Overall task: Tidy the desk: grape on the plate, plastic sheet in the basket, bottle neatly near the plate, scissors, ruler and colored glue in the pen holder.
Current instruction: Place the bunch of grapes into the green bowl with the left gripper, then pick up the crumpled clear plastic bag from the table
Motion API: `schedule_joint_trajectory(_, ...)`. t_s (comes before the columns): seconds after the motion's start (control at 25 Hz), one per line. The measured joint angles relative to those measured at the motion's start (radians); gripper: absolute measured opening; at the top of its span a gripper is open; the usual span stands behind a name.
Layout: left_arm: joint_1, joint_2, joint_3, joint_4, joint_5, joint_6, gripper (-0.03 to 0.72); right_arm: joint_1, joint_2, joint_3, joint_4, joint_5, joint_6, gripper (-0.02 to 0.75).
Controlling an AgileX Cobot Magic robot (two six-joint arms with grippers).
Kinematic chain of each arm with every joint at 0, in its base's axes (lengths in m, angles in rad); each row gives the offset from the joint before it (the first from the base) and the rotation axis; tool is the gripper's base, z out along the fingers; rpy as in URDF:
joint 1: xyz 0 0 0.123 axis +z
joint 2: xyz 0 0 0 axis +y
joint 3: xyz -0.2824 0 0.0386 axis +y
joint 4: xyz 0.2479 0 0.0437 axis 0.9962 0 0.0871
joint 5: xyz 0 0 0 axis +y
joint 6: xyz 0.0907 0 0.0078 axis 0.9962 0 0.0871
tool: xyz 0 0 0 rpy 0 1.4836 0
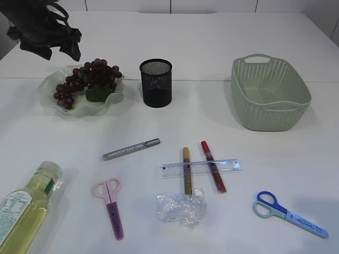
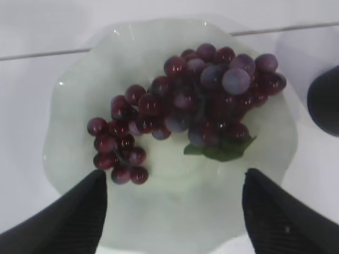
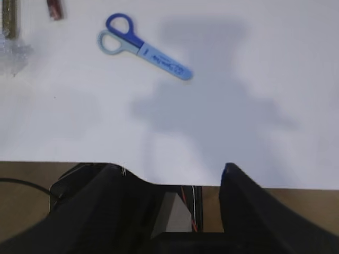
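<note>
Scissors (image 1: 109, 205) 2 pairs, glue sticks (image 1: 212, 165) 3, ruler (image 1: 201, 168) 1

black left hand (image 2: 172, 211), ribbed black fingers (image 2: 79, 217)

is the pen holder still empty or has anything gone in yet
Cannot tell for certain. No handle or tip sticks up above the rim of the pen holder, and its dark mesh hides the inside.

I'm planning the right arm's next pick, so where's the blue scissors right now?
In the exterior view the blue scissors lie at the table's front right, right of the crumpled plastic sheet and in front of the basket.
</note>
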Motion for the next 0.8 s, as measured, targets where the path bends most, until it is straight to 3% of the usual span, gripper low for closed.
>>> schedule_joint_trajectory(0.32,0.0,-0.126,0.0,0.002,0.316,0.0,0.583,0.0,0.144,0.0,0.244,-0.034,-0.184,0.47)
schedule_joint_trajectory(0.56,0.0,-0.246,0.0,0.006,0.353,0.0,0.582,0.0,0.293,-0.02,0.405,-0.143,-0.337,0.47)
schedule_joint_trajectory(0.8,0.0,-0.36,0.0,0.006,0.359,0.0,0.582,0.002,0.507,-0.138,0.53,-0.25,-0.46,0.485)
